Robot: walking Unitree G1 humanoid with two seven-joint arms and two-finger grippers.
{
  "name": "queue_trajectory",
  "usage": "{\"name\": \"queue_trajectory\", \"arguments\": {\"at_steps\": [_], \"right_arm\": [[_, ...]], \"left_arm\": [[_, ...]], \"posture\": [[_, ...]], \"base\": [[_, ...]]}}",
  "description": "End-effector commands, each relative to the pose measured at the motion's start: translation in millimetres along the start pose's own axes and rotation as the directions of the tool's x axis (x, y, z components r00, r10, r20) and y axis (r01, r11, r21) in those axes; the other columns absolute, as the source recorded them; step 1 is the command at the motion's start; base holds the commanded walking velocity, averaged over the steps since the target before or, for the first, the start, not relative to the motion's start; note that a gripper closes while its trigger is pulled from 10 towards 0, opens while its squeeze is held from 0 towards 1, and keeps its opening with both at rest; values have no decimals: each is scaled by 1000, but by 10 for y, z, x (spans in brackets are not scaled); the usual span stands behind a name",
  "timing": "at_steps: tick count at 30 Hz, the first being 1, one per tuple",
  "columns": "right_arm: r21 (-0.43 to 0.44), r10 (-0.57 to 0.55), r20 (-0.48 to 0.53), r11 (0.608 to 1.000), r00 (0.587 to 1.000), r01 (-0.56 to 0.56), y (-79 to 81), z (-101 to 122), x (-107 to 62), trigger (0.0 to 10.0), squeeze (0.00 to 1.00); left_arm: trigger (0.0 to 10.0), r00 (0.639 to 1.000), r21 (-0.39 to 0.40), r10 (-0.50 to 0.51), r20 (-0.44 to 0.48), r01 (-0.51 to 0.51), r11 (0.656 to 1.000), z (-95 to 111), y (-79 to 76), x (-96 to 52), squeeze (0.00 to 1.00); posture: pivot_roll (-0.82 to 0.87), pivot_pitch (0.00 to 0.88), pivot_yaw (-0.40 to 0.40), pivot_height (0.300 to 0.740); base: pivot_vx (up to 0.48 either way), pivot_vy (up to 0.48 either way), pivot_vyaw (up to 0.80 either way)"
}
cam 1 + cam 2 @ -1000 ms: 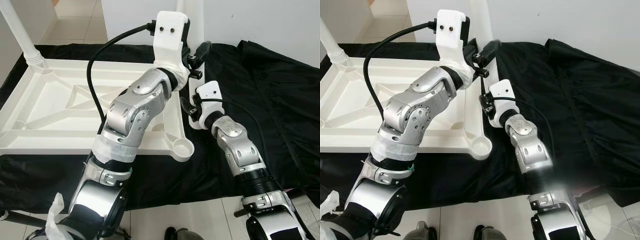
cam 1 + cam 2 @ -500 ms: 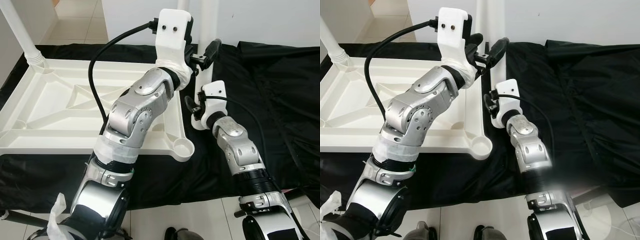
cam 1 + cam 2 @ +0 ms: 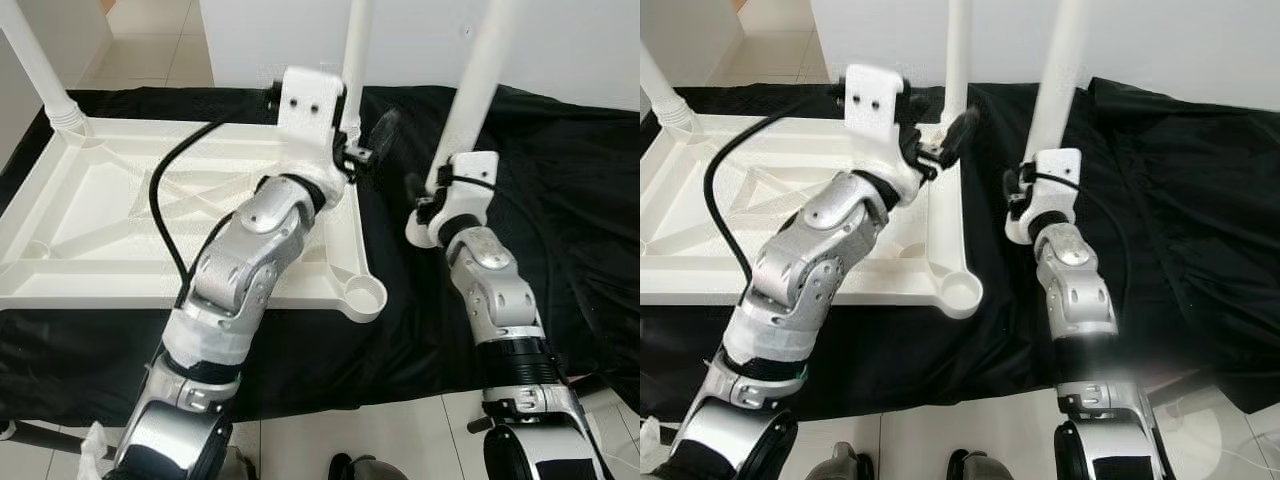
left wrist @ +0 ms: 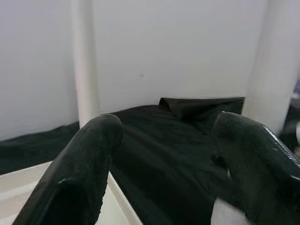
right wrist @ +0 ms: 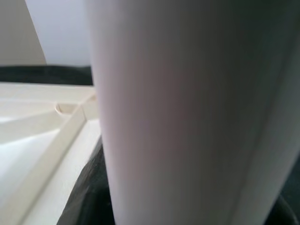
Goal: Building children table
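Right claw (image 3: 425,195) clamped on a white table leg (image 3: 478,80), top cut off; left claw (image 3: 372,140) open, blurred.

Tabletop (image 3: 90,215): smooth white plastic, slight sheen, moulded ribs. Legs (image 3: 478,80): same smooth white plastic, satin. Cloth (image 3: 560,200): matt black fabric, creased. Arms (image 3: 250,250): brushed silver metal, white plastic housings. Left gripper fingers (image 4: 84,164): matt black, rubbery look. Floor (image 3: 360,430): glossy pale tile.

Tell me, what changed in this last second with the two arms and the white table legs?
The right gripper carried a loose white leg sideways, away from the tabletop, over the black cloth. The left gripper, fingers open, drew back from that loose leg. The tabletop and far-left leg stayed put.
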State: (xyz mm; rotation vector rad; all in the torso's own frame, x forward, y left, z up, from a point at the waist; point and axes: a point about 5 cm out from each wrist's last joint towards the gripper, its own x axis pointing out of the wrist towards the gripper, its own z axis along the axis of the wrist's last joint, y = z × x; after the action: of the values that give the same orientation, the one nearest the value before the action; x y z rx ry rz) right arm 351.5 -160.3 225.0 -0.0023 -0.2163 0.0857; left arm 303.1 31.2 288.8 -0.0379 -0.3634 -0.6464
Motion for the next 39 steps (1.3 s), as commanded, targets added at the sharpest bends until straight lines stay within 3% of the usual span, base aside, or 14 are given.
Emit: {"name": "queue_trajectory", "arguments": {"at_steps": [1, 6, 9, 13, 15, 18, 21, 22, 23, 32, 39], "right_arm": [[8, -21, 38, 1000, 999, 21, -47, 37, -39, 10000, 0], [16, -36, 37, 999, 999, 35, -76, 30, -67, 10000, 0], [12, -44, 29, 999, 999, 43, -111, 12, -89, 10000, 0], [6, -46, 28, 999, 999, 46, -125, 8, -99, 10000, 0], [-1, -45, 23, 999, 999, 45, -137, 4, -108, 10000, 0], [-3, -45, 22, 999, 999, 45, -142, 1, -112, 10000, 0], [-7, -42, 17, 999, 999, 42, -157, -5, -122, 10000, 0], [-7, -42, 17, 999, 999, 42, -157, -5, -122, 10000, 0], [-11, -43, 18, 999, 999, 43, -163, -4, -126, 10000, 0], [-20, -47, 17, 999, 999, 47, -167, -7, -131, 10000, 0], [-28, -52, 20, 998, 998, 53, -174, 3, -131, 10000, 0]], "left_arm": [[10000, 994, 34, -113, -13, 113, 993, -58, -84, -45, 0], [10000, 988, 66, -153, -35, 155, 986, -198, -99, -182, 0], [10000, 970, 55, -235, -57, 238, 970, -311, -139, -334, 0], [10000, 952, 32, -294, -83, 297, 954, -386, -178, -428, 0], [10000, 921, -2, -375, -106, 377, 926, -456, -243, -555, 0], [10000, 910, -4, -400, -112, 402, 916, -478, -263, -603, 0], [10000, 839, -36, -514, -181, 516, 856, -597, -319, -803, 0], [10000, 839, -36, -514, -181, 516, 856, -597, -319, -803, 0], [10000, 807, -19, -546, -225, 557, 830, -680, -330, -903, 0], [10000, 743, 9, -550, -382, 598, 801, -1028, -329, -1064, 0], [10000, 755, 29, -460, -468, 533, 845, -1232, -213, -1015, 0]], "posture": [[-29, 123, -37, 740], [-30, 124, -36, 740], [-35, 129, -35, 740], [-36, 132, -36, 740], [-34, 135, -39, 740], [-34, 135, -39, 740], [-30, 139, -41, 740], [-30, 139, -41, 740], [-30, 139, -41, 740], [-34, 138, -35, 740], [-43, 136, -30, 740]], "base": [[0, 0, 0], [0, 0, 0], [0, 0, 0], [0, 0, 0], [0, 0, 0], [0, 0, 0], [0, 0, 0], [0, 0, 0], [0, 0, 0], [0, 0, 0], [0, 0, 0]]}}
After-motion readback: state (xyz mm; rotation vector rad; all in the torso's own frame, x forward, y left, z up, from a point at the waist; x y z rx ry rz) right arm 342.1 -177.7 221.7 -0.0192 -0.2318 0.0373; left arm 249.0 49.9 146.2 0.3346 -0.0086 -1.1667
